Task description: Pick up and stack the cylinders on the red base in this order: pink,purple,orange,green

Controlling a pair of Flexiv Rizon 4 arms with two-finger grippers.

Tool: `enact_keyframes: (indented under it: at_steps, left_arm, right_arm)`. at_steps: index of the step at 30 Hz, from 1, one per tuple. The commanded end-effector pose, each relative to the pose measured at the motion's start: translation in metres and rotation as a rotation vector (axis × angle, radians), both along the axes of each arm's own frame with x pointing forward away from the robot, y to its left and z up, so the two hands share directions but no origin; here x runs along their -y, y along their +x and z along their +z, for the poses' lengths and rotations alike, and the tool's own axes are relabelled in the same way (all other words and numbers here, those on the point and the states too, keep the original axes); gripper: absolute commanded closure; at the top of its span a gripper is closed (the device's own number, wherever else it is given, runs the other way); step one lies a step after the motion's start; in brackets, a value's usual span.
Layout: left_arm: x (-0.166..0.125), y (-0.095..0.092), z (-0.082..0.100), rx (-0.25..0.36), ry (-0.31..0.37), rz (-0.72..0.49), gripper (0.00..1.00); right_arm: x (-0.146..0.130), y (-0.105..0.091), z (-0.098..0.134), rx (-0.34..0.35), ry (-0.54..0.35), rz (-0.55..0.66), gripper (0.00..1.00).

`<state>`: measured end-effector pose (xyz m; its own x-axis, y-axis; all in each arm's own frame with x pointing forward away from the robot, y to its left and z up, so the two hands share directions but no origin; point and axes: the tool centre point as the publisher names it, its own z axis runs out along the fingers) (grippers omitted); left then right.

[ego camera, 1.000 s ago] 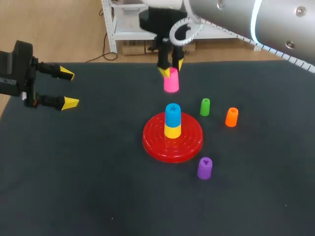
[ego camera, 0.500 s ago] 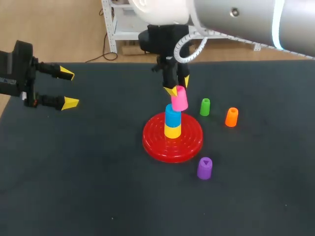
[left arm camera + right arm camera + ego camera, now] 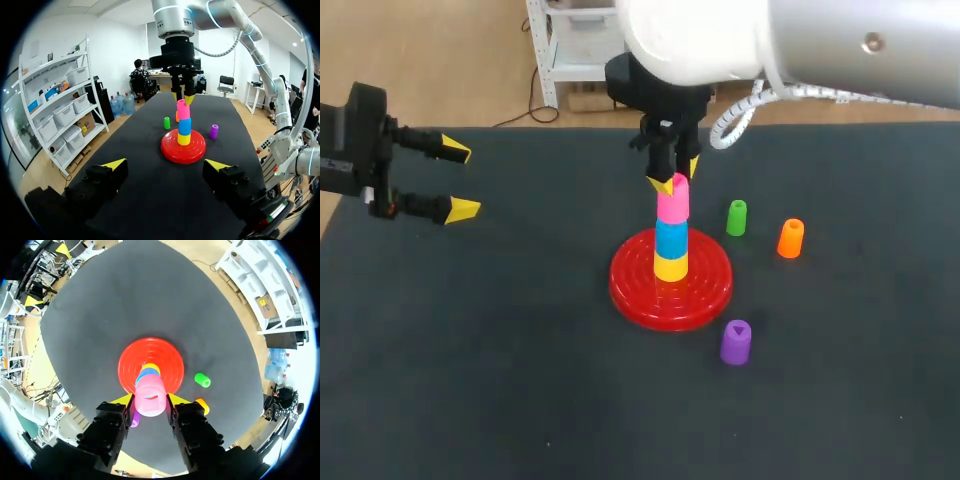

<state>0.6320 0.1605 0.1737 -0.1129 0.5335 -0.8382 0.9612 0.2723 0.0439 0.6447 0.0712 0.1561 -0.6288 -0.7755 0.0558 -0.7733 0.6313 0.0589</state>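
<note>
Head view: the right fingers point(image 3: 663, 183) are closed on the top of the pink cylinder point(image 3: 672, 207), which stands upright on a blue cylinder point(image 3: 671, 238) and a yellow cylinder point(image 3: 670, 267) on the red base point(image 3: 630, 290). I judge that the first step, placing pink, is at its end. The next move calls for letting go and lifting straight up, so the tall stack is not knocked over. The purple cylinder point(image 3: 736, 342), next in order, stands on the bench point(image 3: 470, 350) near the base. The orange cylinder point(image 3: 790, 238) and green cylinder point(image 3: 737, 217) wait off to the side. The left fingers point(image 3: 463, 209) are spread wide, hold nothing and are well apart from the stack.

Left wrist view: the left fingers point(image 3: 114, 164) gape with nothing between them. Well ahead, the pink cylinder point(image 3: 183, 109) tops the stack, pinched from above.

Right wrist view: the pink cylinder point(image 3: 149, 390) sits squarely between the right fingers point(image 3: 123, 399), touched on both sides. The blue and yellow rims show beneath it over the red base point(image 3: 132, 360).
</note>
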Motion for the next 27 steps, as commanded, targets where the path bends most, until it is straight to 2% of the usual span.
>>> enact_keyframes:
  at_steps: [1, 15, 27]
  left_arm:
    - [-0.0005, 0.0000, -0.0013, 0.004, -0.004, 0.000, 0.00]
    - [-0.0005, 0.0000, -0.0013, 0.004, -0.004, 0.000, 0.00]
    - [-0.0005, 0.0000, -0.0013, 0.004, -0.004, 0.000, 0.00]
  right_arm:
    - [0.0009, -0.0049, -0.0053, 0.158, 0.174, -0.004, 1.00]
    - [0.0044, -0.0014, -0.0046, 0.143, 0.128, 0.010, 1.00]
    - [0.0039, -0.0046, -0.0134, 0.099, 0.075, 0.031, 1.00]
